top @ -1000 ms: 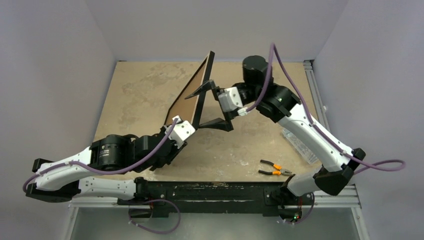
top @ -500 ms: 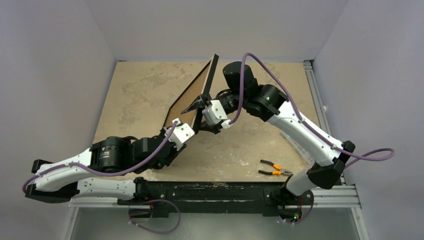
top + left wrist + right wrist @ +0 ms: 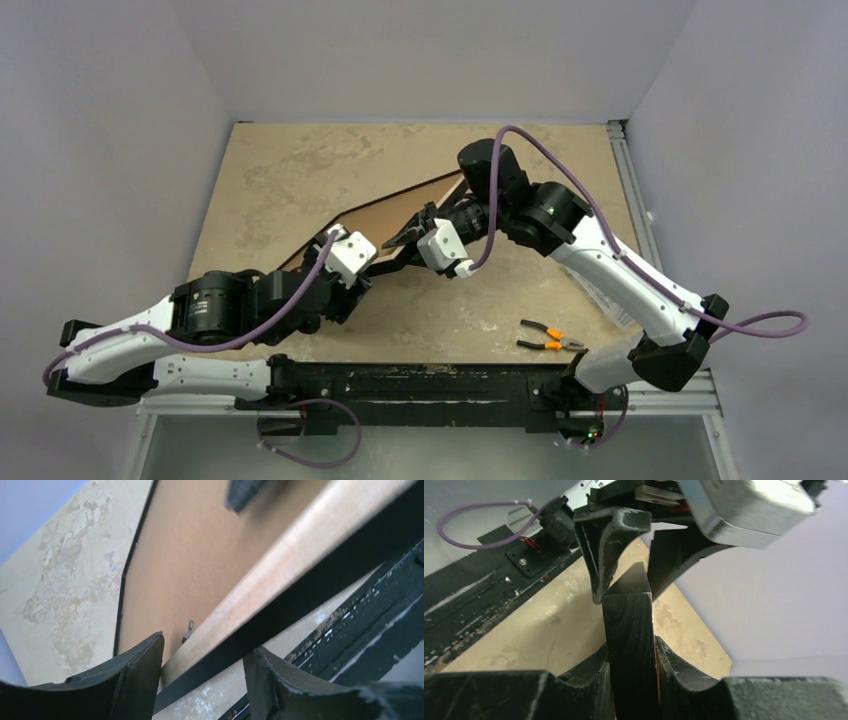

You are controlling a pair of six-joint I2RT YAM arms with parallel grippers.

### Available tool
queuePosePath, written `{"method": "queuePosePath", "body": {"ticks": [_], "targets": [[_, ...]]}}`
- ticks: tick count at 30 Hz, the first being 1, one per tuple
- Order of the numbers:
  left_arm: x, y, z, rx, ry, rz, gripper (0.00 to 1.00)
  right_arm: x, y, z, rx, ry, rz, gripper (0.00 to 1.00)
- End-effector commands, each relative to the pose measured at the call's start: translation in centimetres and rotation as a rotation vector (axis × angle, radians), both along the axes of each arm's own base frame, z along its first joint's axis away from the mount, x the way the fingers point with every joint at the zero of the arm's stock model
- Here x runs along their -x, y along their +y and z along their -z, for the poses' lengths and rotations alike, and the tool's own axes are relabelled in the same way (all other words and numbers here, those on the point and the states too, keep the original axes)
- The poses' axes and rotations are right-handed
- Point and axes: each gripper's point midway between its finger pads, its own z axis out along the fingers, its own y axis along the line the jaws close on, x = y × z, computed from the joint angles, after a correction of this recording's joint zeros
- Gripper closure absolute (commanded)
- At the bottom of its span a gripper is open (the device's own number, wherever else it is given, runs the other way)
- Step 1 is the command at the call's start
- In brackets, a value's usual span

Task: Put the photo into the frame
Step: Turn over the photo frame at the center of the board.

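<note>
**Frame** (image 3: 280, 570): back rail of pale wood, smooth and fine-grained. The front face is black, with visible grain and a faint sheen in the right wrist view.
**Backing board** (image 3: 190, 555): brown, matt, flat, fibreboard-like.
**Tab** (image 3: 189, 628): small, grey, metal-looking.
**Table** (image 3: 290, 170): beige top with stone-like mottling, matt, scuffed in pale patches.
**Left pincer** (image 3: 206, 647), **right pincer** (image 3: 631, 645): black fingers, matt and plastic-looking, grainy, with rough whitish edges.
**Arm shells** (image 3: 620, 268): white and black, smooth, plastic-looking, slight gloss.
**Cable** (image 3: 474, 504): purple, smooth sheath.
**Pliers** (image 3: 545, 340): orange handle sleeves; finish too small to tell.
</note>
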Motion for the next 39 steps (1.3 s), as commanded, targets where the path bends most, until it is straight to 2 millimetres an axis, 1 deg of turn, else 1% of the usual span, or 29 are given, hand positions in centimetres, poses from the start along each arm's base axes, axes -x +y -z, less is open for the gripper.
{"method": "queuePosePath", "body": {"ticks": [1,4,6,8,9,10,12,14,15,16,18,23,26,28,32,35,39], "targets": [[0.0,-1.4,-1.2,0.162,0.071,-0.103,0.39,0.6,0.1,-1.2,-0.031,0.101,0.037,1.0],[-0.5,-0.8,-2.8,0.206,0.042,-0.132,0.35,0.3,0.1,-1.1,-0.043,0.13,0.071,1.0],[-0.6,-0.5,-4.2,0.258,0.025,-0.138,0.29,0.1,0.3,-1.4,-0.07,0.177,0.104,1.0],[-0.7,-0.4,-5.5,0.314,0.008,-0.135,0.23,-0.3,0.3,-2.1,-0.113,0.228,0.159,1.0],[-0.8,-0.3,-6.1,0.34,0.0,-0.132,0.22,-0.5,0.3,-2.1,-0.123,0.259,0.187,1.0],[-0.8,-0.2,-6.7,0.368,-0.006,-0.13,0.16,-0.6,0.2,-2.3,-0.138,0.276,0.209,1.0],[-0.7,-0.1,-7.6,0.42,-0.012,-0.126,0.15,-1.0,0.1,-2.3,-0.156,0.318,0.251,1.0],[-0.7,0.0,-8.4,0.465,-0.015,-0.12,0.14,-1.5,0.0,-2.4,-0.172,0.358,0.299,1.0],[-0.7,0.0,-8.8,0.49,-0.017,-0.118,0.02,-1.9,0.0,-2.4,-0.175,0.386,0.333,1.0],[-0.6,0.0,-8.9,0.504,-0.017,-0.114,0.0,-2.3,0.0,-2.5,-0.178,0.427,0.374,1.0],[-0.5,0.0,-9.1,0.525,-0.014,-0.109,0.0,-3.3,-0.2,-2.5,-0.188,0.482,0.453,1.0],[-0.4,-0.3,-7.8,0.533,0.016,-0.124,0.0,-6.0,-1.2,-2.2,-0.222,0.634,0.625,1.0],[-0.3,-0.9,-6.5,0.516,0.045,-0.138,0.0,-8.1,-2.6,-2.0,-0.25,0.78,0.701,1.0],[-0.4,-1.4,-5.4,0.498,0.065,-0.158,0.0,-9.3,-4.1,-1.7,-0.275,0.885,0.723,1.0],[-0.3,-2.6,-2.8,0.465,0.114,-0.192,0.0,-11.3,-6.2,0.6,-0.307,0.979,0.846,1.0],[-0.4,-3.5,-0.3,0.413,0.149,-0.23,0.0,-12.4,-8.0,2.6,-0.325,1.058,0.933,1.0],[-0.3,-4.2,3.2,0.318,0.196,-0.283,0.01,-13.8,-11.0,5.5,-0.357,1.203,1.014,1.0]]}}
